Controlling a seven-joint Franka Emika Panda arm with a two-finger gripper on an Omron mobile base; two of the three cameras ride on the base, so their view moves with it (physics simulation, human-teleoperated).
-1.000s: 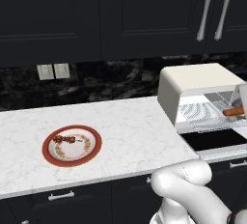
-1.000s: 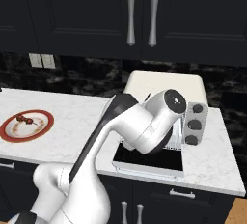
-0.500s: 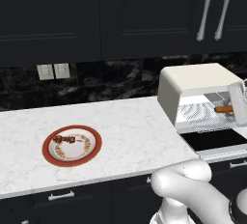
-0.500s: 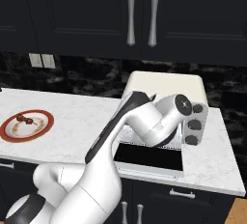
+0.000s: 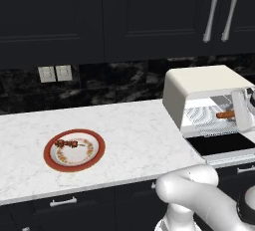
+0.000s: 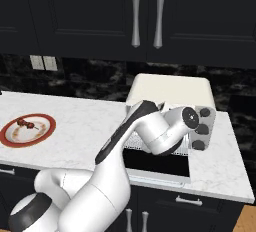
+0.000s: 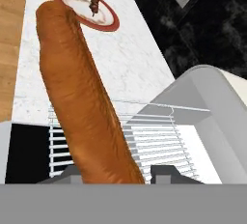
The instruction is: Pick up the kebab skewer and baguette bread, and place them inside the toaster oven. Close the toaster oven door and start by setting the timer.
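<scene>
1. The slim, smooth orange-brown baguette bread (image 7: 82,102) runs up the hand view from between the two dark finger tips, and its lower end is cut off by the bottom of that view. In the left base view only a short stub of it (image 5: 225,114) shows inside the oven, the rest hidden by the white hand.
2. The two-finger gripper (image 7: 113,174) is narrowed onto the baguette bread, one tip on each side of the loaf and touching it.
3. The loaf is over the wire rack (image 7: 144,146) of the cream-beige boxy toaster oven (image 5: 199,83); whether it rests on the wires cannot be told.
4. The dark glass toaster oven door (image 5: 221,144) hangs open and flat; its right end runs off the edge of the left base view. In the right base view the arm covers most of the oven's mouth.
5. The dark round knobs (image 6: 201,127) on the oven's right panel carry no marking that can be read.
6. The short kebab skewer (image 5: 66,144) of reddish-brown chunks lies on the red-rimmed round plate (image 5: 97,151), well apart from the oven on the white marble counter (image 5: 139,140); its single pieces are too small to make out.
</scene>
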